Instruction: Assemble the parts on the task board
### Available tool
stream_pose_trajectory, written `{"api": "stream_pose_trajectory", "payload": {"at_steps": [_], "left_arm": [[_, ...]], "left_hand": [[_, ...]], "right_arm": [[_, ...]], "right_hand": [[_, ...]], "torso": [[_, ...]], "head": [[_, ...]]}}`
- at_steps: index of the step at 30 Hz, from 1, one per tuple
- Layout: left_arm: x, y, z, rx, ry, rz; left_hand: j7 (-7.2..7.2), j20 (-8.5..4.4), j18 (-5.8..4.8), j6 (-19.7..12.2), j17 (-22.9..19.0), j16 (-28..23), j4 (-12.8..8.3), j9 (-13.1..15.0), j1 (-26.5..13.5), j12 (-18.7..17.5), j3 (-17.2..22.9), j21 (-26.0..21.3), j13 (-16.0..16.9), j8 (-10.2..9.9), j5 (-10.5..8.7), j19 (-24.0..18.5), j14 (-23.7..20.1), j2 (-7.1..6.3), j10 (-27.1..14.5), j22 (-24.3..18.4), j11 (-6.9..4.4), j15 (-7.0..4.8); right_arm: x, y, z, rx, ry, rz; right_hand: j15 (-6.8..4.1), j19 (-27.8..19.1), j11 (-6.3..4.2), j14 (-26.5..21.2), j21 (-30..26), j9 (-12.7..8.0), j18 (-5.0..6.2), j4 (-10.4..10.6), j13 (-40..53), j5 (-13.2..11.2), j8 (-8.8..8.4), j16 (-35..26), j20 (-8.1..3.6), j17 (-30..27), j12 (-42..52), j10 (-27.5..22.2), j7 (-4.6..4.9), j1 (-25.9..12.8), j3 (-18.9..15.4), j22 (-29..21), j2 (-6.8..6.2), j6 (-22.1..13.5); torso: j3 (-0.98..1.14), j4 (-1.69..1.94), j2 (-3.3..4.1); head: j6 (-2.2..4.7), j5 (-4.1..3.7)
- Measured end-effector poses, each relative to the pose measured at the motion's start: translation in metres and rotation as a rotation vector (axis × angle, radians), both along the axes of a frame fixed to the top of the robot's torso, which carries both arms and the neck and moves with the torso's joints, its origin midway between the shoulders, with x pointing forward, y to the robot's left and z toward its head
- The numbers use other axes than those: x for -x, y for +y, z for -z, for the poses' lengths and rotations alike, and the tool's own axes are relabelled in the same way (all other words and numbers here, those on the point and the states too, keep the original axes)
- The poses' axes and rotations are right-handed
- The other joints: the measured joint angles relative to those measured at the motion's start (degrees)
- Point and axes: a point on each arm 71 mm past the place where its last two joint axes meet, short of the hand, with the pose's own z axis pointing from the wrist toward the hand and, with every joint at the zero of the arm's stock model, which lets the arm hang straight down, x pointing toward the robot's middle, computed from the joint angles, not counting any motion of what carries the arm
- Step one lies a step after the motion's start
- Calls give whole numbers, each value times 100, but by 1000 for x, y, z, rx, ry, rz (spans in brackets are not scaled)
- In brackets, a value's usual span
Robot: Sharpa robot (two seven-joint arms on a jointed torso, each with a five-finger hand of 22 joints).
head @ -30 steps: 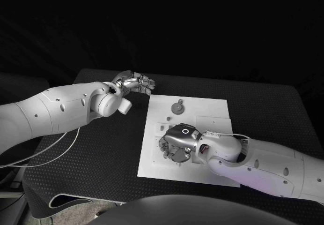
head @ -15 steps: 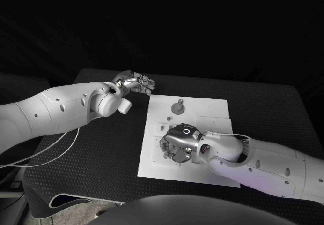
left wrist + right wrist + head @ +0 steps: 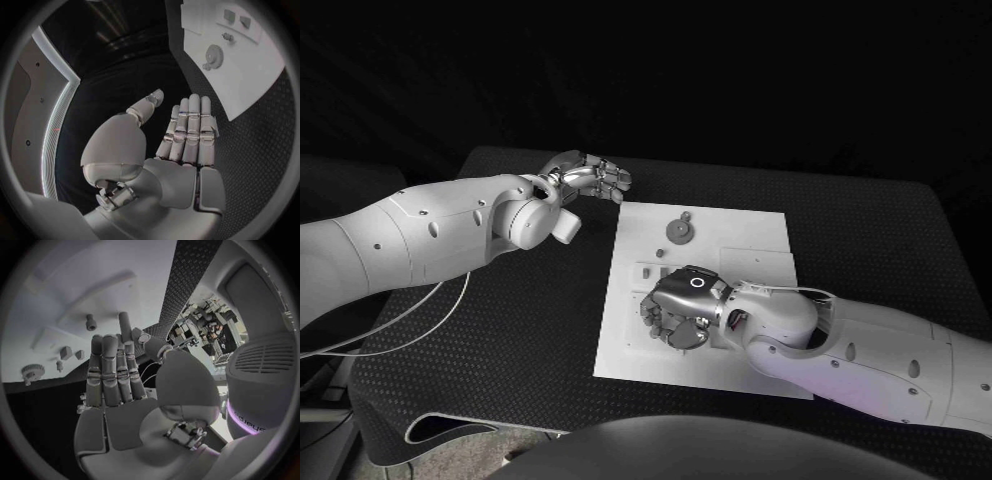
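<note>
Left hand point(image 3: 589, 178): fingers apart, empty, above the black surface point(image 3: 516, 330) beside the task board point(image 3: 740, 225).
Right hand point(image 3: 678, 312): holding a grey peg, covering the board's middle.
Gear point(image 3: 679, 231): on board, unobstructed.

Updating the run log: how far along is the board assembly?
Early. Nothing looks assembled: the gear lies loose on the task board. The right robot hand hovers low over the board's middle, holding a grey peg. The left robot hand waits open off the board. All fitting remains.
</note>
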Motion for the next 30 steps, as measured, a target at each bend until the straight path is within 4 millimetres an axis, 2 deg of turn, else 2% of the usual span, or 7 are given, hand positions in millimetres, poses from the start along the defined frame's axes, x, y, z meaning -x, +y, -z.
{"api": "stream_pose_trajectory", "payload": {"at_steps": [30], "left_arm": [[0, 0, 0, 0, 2, 1]], "left_hand": [[0, 0, 0, 0, 27, 0, 0, 1, 0, 0, 0, 0, 1, 22, 0, 0, 0, 0, -21, -10, 21, 0]], "right_arm": [[-3, -2, 2, 14, -1, 6]], "right_hand": [[-17, 0, -3, -3, 0, 9, 0, -8, 0, -3, 0, 21, 0, 4, 0, -2, 0, 0, -8, -2, 0, 0]], "torso": [[-1, -1, 0]], "head": [[0, -20]]}}
